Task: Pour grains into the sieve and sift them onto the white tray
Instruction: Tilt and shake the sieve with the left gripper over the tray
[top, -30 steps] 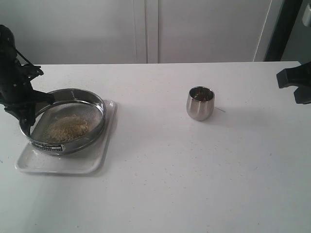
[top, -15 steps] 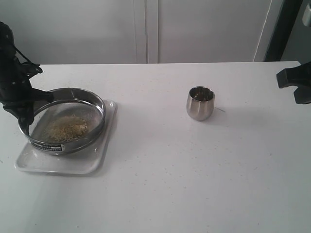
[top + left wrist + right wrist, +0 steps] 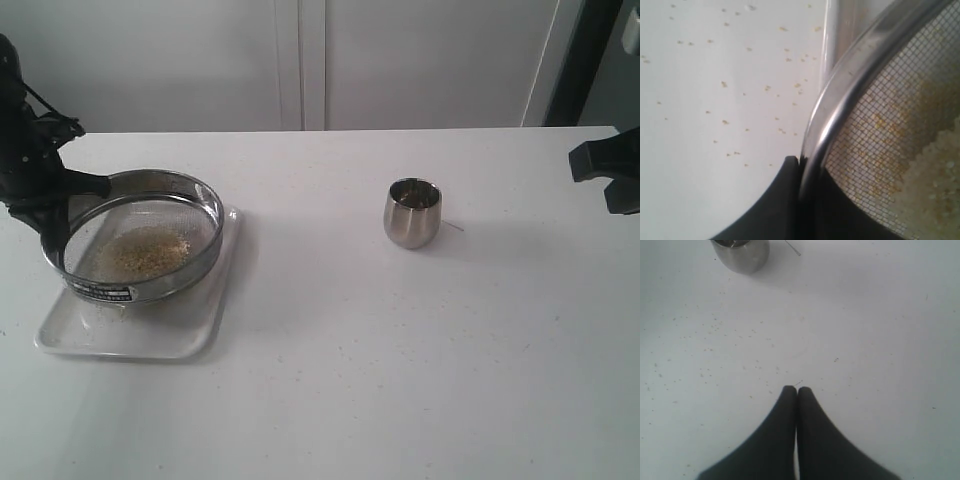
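The near stretch of the plain white desk (image 3: 380, 400) is open from side to side, leaving wide room across its front and middle. At the near left sits a flat, low-rimmed rectangular white tray (image 3: 180, 335) with rounded corners, its near edge set back from the desk's front. Over it is the wide round steel-rimmed mesh sieve (image 3: 150, 215), its labelled side toward the camera. It appears tilted and lifted just clear of the tray, though the gap is hard to judge from here. A heap of loose yellow and whitish-beige grains (image 3: 148, 250) lies on the mesh, and stray specks dot the tray beside the rim. The black left gripper (image 3: 800, 167) is clamped on the sieve's left rim, one finger inside and one outside. Farther back and well apart to the right stands a small rounded steel cup (image 3: 412, 212) with open desk all around it. At the far right edge the black right gripper (image 3: 797, 392) hangs above the desk, its fingers pressed together and holding nothing.
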You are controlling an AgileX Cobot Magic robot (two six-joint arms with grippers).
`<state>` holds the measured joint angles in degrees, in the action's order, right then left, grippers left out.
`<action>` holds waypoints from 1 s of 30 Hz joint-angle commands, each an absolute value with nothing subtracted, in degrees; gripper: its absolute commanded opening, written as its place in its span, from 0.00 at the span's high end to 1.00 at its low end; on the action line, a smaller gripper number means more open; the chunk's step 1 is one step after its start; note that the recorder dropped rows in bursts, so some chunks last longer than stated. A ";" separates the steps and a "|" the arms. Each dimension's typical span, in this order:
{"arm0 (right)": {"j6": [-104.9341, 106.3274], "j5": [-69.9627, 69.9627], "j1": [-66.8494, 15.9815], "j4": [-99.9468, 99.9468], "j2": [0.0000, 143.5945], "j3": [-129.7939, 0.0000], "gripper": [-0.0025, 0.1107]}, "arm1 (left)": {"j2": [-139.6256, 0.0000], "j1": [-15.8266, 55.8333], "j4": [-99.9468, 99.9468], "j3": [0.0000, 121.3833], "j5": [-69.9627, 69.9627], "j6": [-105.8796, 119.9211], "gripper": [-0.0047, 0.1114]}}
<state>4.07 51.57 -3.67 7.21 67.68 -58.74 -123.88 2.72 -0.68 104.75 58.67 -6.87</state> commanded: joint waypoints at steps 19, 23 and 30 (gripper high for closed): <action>4.12 50.88 -3.38 7.10 67.28 -58.53 0.98 | -118.89 2.45 1.44 100.83 62.02 -6.01 0.96; 4.12 50.88 -3.38 7.10 67.28 -58.53 0.98 | -115.52 2.45 1.64 94.65 57.29 -6.01 0.96; 4.12 50.88 -3.38 7.10 67.28 -58.53 0.98 | -113.14 2.45 3.69 90.60 54.42 -6.23 0.96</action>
